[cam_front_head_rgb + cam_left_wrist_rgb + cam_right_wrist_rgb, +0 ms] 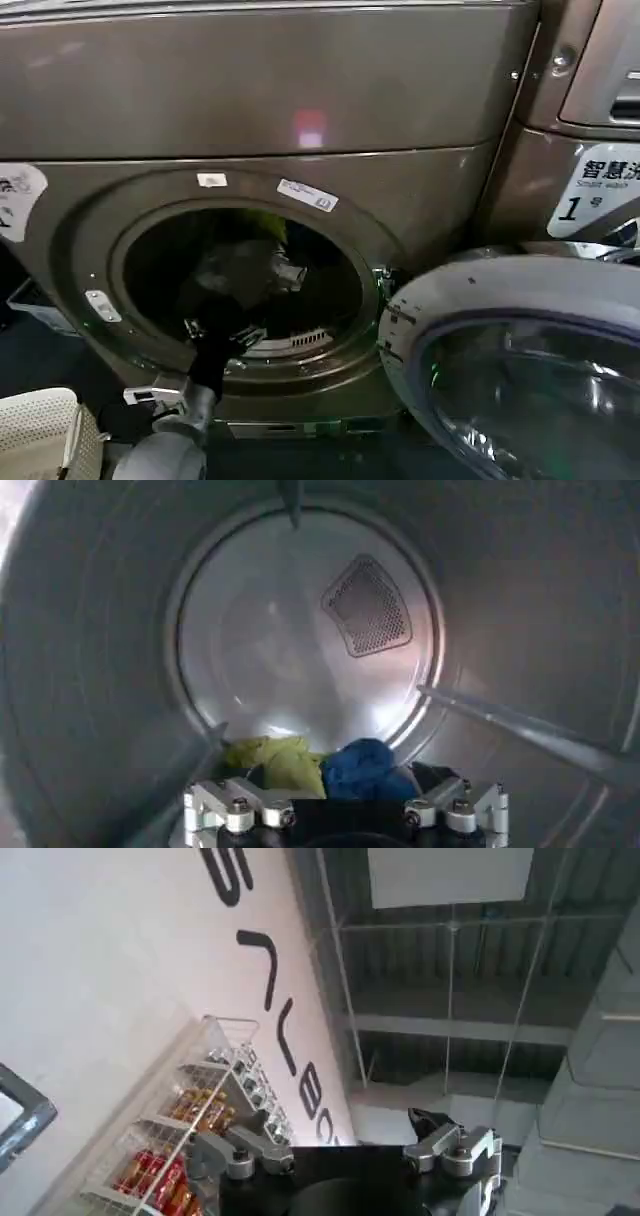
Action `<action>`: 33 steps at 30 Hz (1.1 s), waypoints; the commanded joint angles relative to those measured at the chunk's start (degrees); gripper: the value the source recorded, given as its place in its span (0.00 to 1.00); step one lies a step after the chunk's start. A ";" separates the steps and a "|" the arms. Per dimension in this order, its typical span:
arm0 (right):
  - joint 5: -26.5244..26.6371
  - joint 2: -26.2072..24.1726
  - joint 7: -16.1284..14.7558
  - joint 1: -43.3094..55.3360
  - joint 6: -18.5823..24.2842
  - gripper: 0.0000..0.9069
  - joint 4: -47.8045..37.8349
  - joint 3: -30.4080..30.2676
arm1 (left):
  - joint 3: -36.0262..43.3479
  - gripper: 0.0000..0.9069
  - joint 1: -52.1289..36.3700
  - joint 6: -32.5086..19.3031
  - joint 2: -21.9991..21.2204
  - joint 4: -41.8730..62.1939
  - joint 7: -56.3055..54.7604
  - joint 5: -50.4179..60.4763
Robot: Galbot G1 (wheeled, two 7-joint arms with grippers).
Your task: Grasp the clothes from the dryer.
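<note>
The left gripper (232, 335) is past the porthole rim, inside the dryer (420, 200), with its arm running up from the near left. The clothes (320, 765) lie in a low heap on the drum floor at the foot of the back wall, straight ahead of the gripper and a little below its line. In the left wrist view the heap sits between the two fingers (235, 805): the yellow-green piece (275, 760) toward one, the blue piece (365, 765) toward the other, a dark scrap at the far edge of the blue one. The heap's long axis runs across the drum, left to right, roughly in line with the gap between the fingers. The jaws stand apart and hold nothing.

The left arm is by far the nearer. The right gripper (345, 1148) is raised well away from the machine, facing a wall and a wire shelf (190, 1138) of cans, its fingers spread and empty.

The coming move looks like a short reach forward and down. Room is fair: the drum is wide and bare around the heap, but a baffle (530, 735) slants in beside the blue piece and another stands by the yellow-green one, and the porthole rim closes around the forearm. The open door (520, 370) hangs to the right, clear of the arm.
</note>
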 commanded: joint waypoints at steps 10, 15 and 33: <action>1.18 0.13 0.58 -2.28 -0.25 1.00 -0.36 3.52 | 2.65 1.00 -21.74 -2.76 0.86 21.31 -0.77 -3.21; 1.60 0.19 0.60 -2.78 -0.19 1.00 -0.40 4.17 | 3.58 1.00 -30.07 -4.94 0.51 30.48 -2.09 -3.42; 2.10 0.13 0.04 -2.53 -0.12 1.00 -0.07 4.07 | 3.96 1.00 -51.48 -12.36 -1.90 61.60 -4.22 -1.21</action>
